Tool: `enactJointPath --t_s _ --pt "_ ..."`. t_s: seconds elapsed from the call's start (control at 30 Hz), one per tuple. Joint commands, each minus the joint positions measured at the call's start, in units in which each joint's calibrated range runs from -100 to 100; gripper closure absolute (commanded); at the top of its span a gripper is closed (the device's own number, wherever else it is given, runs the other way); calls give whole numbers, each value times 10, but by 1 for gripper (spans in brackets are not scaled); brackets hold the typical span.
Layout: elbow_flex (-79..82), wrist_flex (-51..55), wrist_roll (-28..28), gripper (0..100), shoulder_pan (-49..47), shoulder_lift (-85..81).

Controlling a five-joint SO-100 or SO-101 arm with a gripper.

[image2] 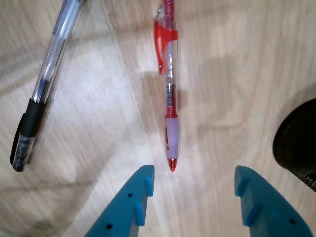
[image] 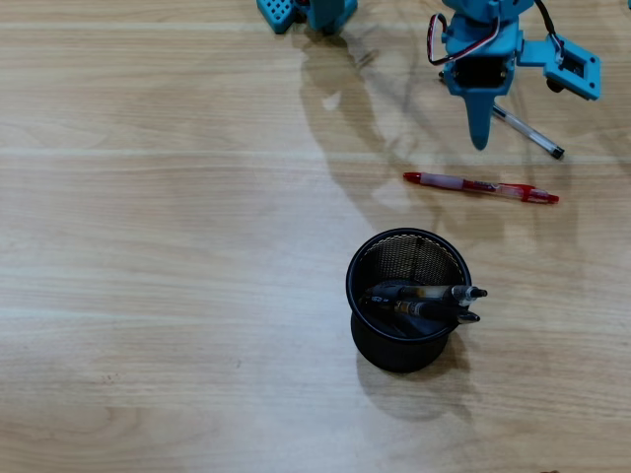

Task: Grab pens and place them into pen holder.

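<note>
The pen holder (image: 407,300), a round black mesh cup, stands on the wooden table (image: 158,256) in the overhead view, and everything else is placed from it. 2 pens (image: 426,301) already rest inside it, lying slanted side by side with their tips poking out over the rim on the cup's right side; both look dark, and finer detail is hard to make out.

Above the cup in the overhead view, close to it but not touching, the red pen (image: 480,187) lies flat on the table, running nearly left to right. Farther up and to the right, beyond the red pen, the clear pen with the black cap (image: 527,137) lies at a slant, its upper end hidden under the blue arm.

The gripper (image2: 195,180) hangs over the table above these 2 loose pens. In the wrist view its 2 blue fingers (image2: 139,185) stand spread apart with nothing between them, holding no pen. The red pen's tip (image2: 172,165) points toward the gap, just ahead of the left finger. The capped pen lies off to the left there, and the holder's dark edge (image2: 296,143) shows at the right border.
</note>
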Motion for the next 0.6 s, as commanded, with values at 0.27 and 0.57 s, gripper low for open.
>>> enactJointPath --t_s 0.27,0.57 --pt "-55 12 0 79 -5 95" --pt "-85 -29 -1 79 -15 189"
